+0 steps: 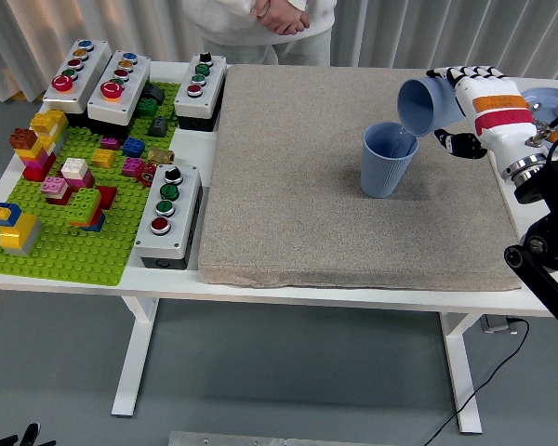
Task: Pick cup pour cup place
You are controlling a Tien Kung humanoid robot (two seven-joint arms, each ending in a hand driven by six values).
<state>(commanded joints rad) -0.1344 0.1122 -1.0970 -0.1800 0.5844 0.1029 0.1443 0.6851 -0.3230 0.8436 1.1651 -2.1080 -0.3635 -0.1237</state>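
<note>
Our right hand [467,98] has its fingers wrapped around the tilted blue cup [420,104], holding it on its side with the mouth pointing down and left, right above the rim of the second blue cup [387,160], which stands upright on the grey mat [288,204]. The two cups look just apart, not touching, though it's a close call from this angle. We'd say we're in the pouring part of the task, probably near its end, but we can't see whether anything is actually coming out. To do this bit well, we want to keep the tilted cup's lip centred over the standing cup's opening and not let it drift toward the rim's right side, otherwise stuff lands on the mat. Also worth not bumping the lower cup, since it looks light enough to tip. The mat covers the right part of the white desk [372,293]; the brick board [74,251] and button boxes [167,216] sit well off to the left. A person [281,16] stands at the far side, hands clasped, not touching anything.
</note>
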